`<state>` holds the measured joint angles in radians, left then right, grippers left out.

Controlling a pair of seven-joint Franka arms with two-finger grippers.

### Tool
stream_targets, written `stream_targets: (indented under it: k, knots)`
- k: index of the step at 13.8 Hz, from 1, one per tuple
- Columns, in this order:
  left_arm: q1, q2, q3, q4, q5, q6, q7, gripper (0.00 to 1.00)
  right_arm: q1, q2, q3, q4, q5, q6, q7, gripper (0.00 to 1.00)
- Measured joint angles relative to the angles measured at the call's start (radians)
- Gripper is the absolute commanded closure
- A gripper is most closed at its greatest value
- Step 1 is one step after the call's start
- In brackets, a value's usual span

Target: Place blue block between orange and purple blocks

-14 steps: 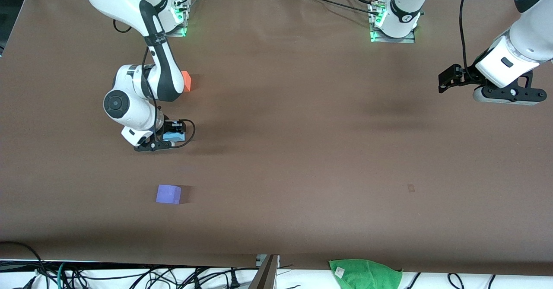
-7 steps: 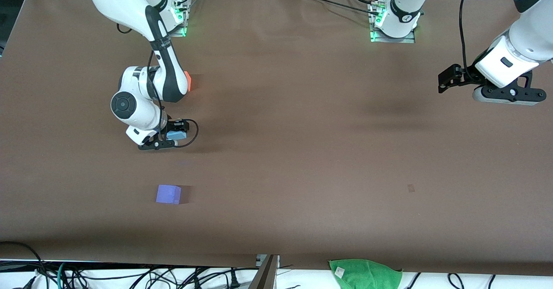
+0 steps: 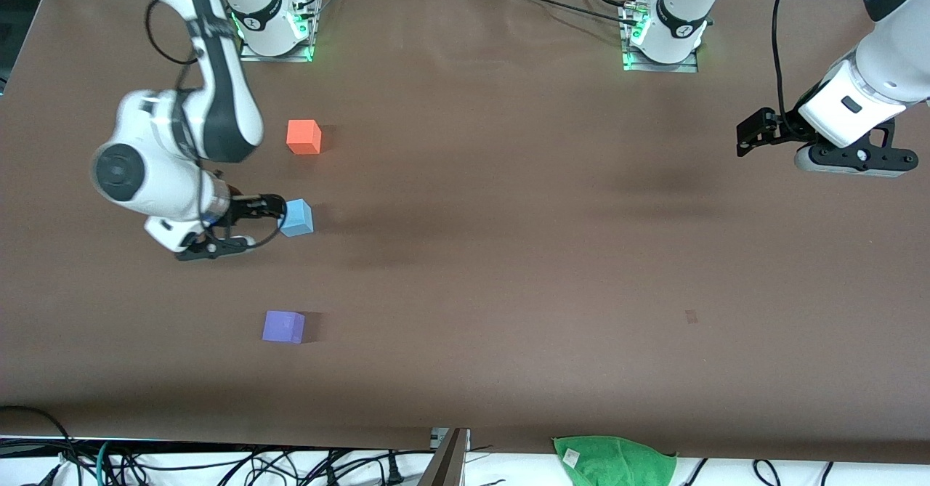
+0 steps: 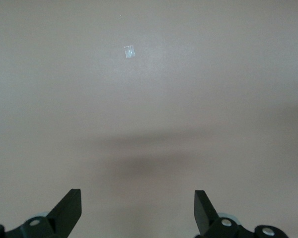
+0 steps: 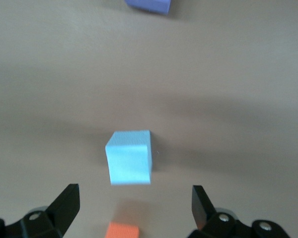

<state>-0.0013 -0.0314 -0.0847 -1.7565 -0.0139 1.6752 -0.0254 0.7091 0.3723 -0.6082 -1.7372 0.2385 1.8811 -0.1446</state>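
The blue block (image 3: 296, 218) sits on the brown table, between the orange block (image 3: 304, 136) and the purple block (image 3: 283, 326), roughly in line with them. The orange block is farther from the front camera and the purple block is nearer. My right gripper (image 3: 243, 230) is open and empty, raised beside the blue block toward the right arm's end of the table. In the right wrist view its open gripper (image 5: 135, 208) looks down on the blue block (image 5: 130, 157), the purple block (image 5: 149, 5) and the orange block (image 5: 123, 230). My left gripper (image 3: 748, 137) waits open and empty (image 4: 138, 208) over the left arm's end.
A green cloth (image 3: 614, 460) lies at the table's front edge. A small mark (image 3: 691, 316) shows on the table toward the left arm's end, and also in the left wrist view (image 4: 129, 51). Both arm bases (image 3: 661, 43) stand along the table's back edge.
My right gripper has let go of the blue block, opened and pulled up and away toward the right arm's end. The blue block now rests on the table. The left arm has not moved.
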Motion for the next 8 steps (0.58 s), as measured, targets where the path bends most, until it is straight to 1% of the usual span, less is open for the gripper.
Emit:
stream_targets:
  k: [2, 4, 6, 8]
  knots:
    - [0.0, 0.0, 0.0, 0.0, 0.0, 0.0, 0.0, 0.0, 0.001, -0.011, -0.029, 0.134, -0.021, -0.105, 0.012, 0.0]
    - [0.0, 0.0, 0.0, 0.0, 0.0, 0.0, 0.0, 0.0, 0.002, -0.014, -0.084, 0.247, -0.022, -0.2, 0.012, 0.0]
    - [0.0, 0.0, 0.0, 0.0, 0.0, 0.0, 0.0, 0.0, -0.001, -0.023, -0.135, 0.316, -0.022, -0.304, 0.003, 0.0]
    - [0.0, 0.0, 0.0, 0.0, 0.0, 0.0, 0.0, 0.0, -0.002, -0.049, -0.148, 0.342, -0.021, -0.377, 0.002, 0.0]
